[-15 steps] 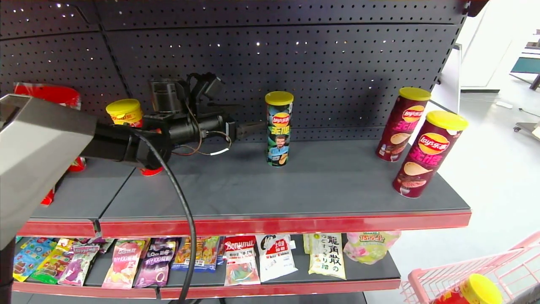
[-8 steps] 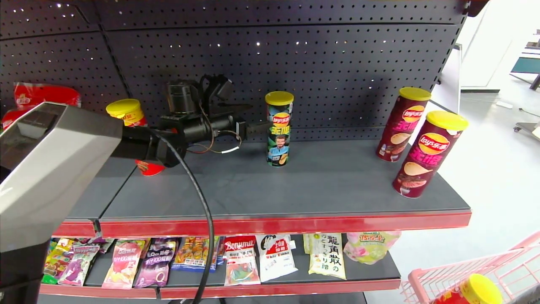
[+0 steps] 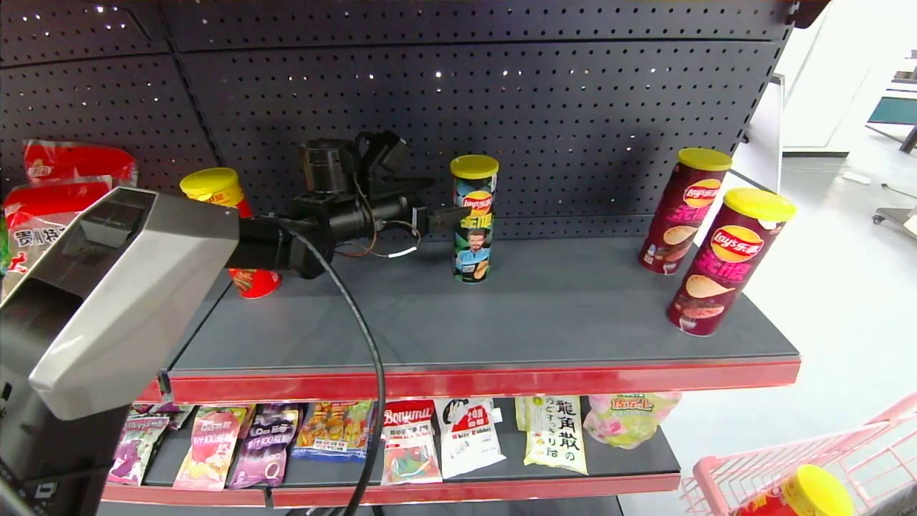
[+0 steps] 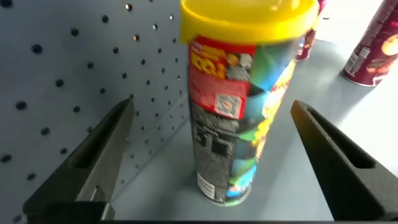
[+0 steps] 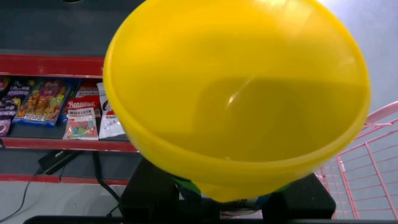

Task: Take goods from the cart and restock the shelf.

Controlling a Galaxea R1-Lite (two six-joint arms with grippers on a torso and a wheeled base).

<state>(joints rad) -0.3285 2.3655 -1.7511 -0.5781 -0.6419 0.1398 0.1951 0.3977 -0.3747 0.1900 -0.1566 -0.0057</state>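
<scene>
one green can (image 3: 473, 218) stands upright on the top shelf (image 3: 501, 322), close to the pegboard (image 3: 573, 107). my left gripper (image 4: 211, 106) holds its fingers (image 4: 93, 155) apart, one on each side of the green can, with a gap on both sides. my right gripper (image 5: 224, 199) has its fingers clamped on a yellow-lidded can (image 5: 236, 93) at the pink cart (image 3: 788, 459). two maroon cans (image 3: 684, 211) stand at the shelf's right end.

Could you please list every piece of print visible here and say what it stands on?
Middle can: brand logo, characters below; not quoted.
Back maroon can and front maroon can: same logo.
Lower-shelf packets: mixed print, mostly too small.
Red bag: large characters, partly hidden.
Held can: label hidden by its lid.
</scene>
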